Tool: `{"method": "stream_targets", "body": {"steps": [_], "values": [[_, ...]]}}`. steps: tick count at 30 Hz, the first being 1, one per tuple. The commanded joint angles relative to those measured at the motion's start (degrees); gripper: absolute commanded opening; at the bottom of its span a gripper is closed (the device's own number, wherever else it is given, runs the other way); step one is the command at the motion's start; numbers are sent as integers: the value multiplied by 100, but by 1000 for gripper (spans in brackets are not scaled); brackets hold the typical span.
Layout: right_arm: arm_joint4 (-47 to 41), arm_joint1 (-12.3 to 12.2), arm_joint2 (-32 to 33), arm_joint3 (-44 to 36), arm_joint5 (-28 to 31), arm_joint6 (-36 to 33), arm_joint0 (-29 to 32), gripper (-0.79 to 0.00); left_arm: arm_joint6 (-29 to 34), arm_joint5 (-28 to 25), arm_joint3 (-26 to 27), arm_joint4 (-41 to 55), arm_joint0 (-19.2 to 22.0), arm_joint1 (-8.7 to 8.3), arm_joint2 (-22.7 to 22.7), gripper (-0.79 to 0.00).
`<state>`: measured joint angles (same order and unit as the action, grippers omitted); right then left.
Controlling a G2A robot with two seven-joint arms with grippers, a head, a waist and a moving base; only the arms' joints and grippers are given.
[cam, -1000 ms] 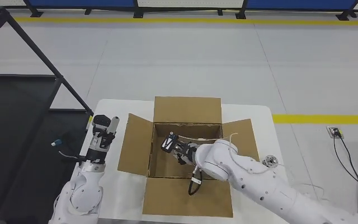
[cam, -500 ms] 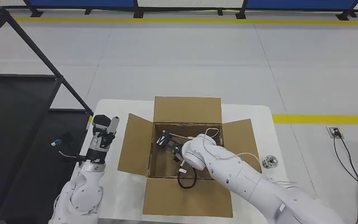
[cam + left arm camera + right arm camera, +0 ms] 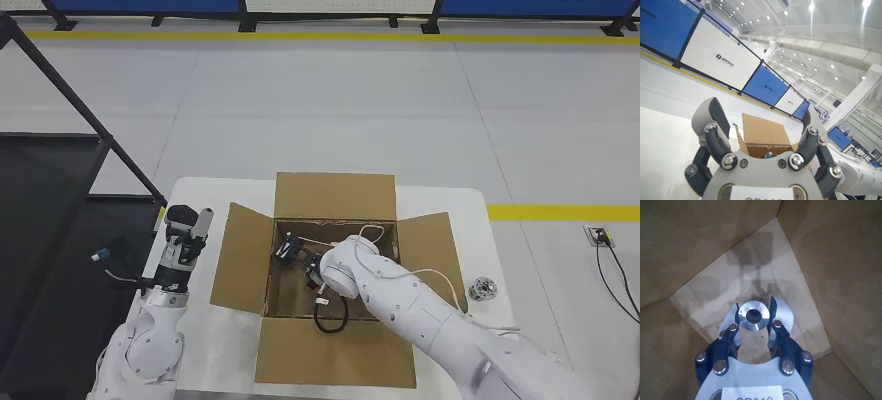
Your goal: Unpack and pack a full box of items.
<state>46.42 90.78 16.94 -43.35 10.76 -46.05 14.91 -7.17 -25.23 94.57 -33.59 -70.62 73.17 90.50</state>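
At the left edge of the bench (image 3: 228, 338) the left pincer (image 3: 761, 104) hung spread wide and empty beside the open box (image 3: 335, 195), and further in the right pincer (image 3: 754, 306) was clamped on a metal cylinder (image 3: 761, 310) in the left part of the box, away from the corners, bare cardboard floor around it.

Setting: industrial hall, probably a factory floor. Evidence: partition panels (image 3: 721, 60), yellow floor line (image 3: 300, 36), high lit ceiling (image 3: 810, 47).
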Motion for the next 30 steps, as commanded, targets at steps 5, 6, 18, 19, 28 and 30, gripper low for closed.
{"method": "stream_targets", "body": {"steps": [5, 6, 18, 19, 28, 30], "values": [[123, 55, 116, 31, 57, -14, -7, 0, 0, 0, 0, 0, 0, 0, 0, 0], [145, 52, 142, 10, 60, -17, -2, 0, 0, 0, 0, 0, 0, 0, 0, 0], [554, -373, 800, -1131, 82, -87, 339, 0, 0, 0, 0, 0, 0, 0, 0, 0], [615, -451, 904, -1332, 77, -105, 417, 0, 0, 0, 0, 0, 0, 0, 0, 0], [1523, -1337, 2443, -3890, 185, -431, 1652, 0, 0, 0, 0, 0, 0, 0, 0, 0], [1873, -1546, 3007, -4506, 155, -417, 2061, 0, 0, 0, 0, 0, 0, 0, 0, 0]]}}
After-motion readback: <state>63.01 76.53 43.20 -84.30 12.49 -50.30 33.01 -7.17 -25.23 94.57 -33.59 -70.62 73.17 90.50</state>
